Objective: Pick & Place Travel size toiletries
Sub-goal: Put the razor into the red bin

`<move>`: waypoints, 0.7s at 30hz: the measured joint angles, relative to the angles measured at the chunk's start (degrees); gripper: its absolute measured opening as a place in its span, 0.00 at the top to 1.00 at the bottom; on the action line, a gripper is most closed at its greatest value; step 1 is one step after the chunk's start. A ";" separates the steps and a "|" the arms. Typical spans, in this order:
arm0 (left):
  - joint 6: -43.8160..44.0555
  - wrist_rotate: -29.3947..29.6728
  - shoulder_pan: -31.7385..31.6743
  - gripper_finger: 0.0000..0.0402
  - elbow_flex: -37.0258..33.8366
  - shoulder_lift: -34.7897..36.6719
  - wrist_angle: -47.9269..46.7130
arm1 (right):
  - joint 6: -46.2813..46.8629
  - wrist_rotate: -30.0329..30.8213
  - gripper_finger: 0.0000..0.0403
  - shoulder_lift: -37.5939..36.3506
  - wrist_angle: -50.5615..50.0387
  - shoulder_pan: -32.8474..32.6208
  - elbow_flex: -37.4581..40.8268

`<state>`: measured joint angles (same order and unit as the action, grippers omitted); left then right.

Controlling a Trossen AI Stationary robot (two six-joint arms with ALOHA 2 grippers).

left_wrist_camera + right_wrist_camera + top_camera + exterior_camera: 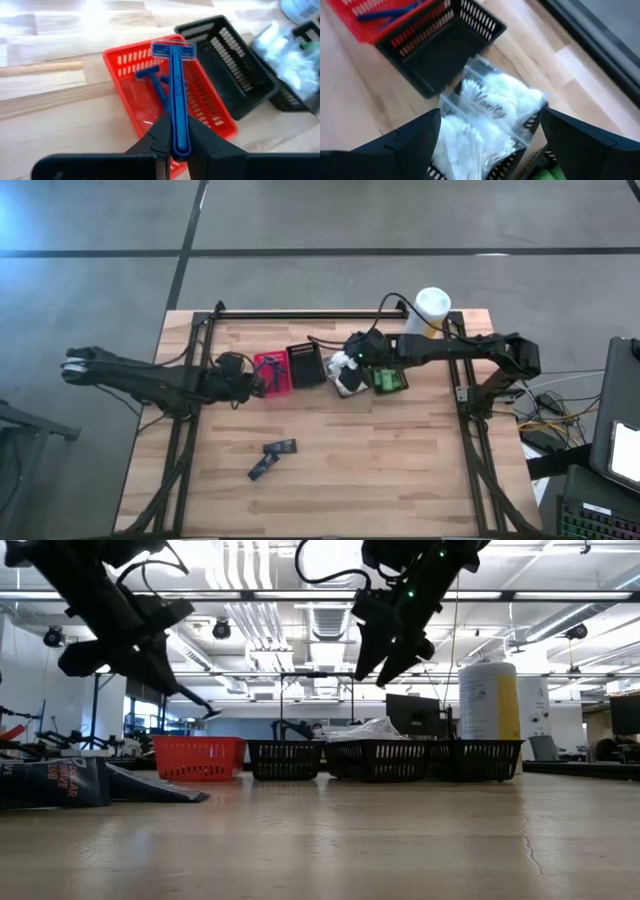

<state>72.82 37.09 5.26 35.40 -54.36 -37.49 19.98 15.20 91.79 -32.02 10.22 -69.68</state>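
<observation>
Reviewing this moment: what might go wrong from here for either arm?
The left end effector pinches the blue plastic razor only at its handle tip above the red mesh basket; it might swing or slip. The clear bags of white cotton swabs sit heaped across a black basket's rim under the open right end effector and may slide out.

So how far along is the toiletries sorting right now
Done: razors lie in the red basket, and clear bags of white cotton items sit in a black basket under the open right end effector; green packets fill the next basket. In hand: the left end effector holds a blue razor over the red basket. Left: two dark packets on the table.
</observation>
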 joint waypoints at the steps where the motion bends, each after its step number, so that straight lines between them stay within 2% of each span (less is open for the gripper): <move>1: 0.51 0.37 0.02 0.92 -0.05 -0.46 0.05 | -0.06 -0.04 0.17 0.12 0.72 -0.08 0.32; 9: 3.75 1.22 -1.99 0.91 -0.07 -7.94 0.97 | 2.24 -0.22 0.24 0.98 4.82 0.02 1.57; 17: 3.99 -0.08 -2.06 0.89 -0.07 -15.51 9.64 | 3.00 -0.52 0.27 0.78 3.81 0.13 2.53; 21: 7.43 0.42 -2.36 0.86 -0.07 -18.24 10.55 | 3.00 -0.68 0.29 0.78 3.66 0.09 2.61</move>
<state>80.25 37.51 2.89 35.33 -72.59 -26.94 22.98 14.52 92.58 -28.36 10.31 -67.08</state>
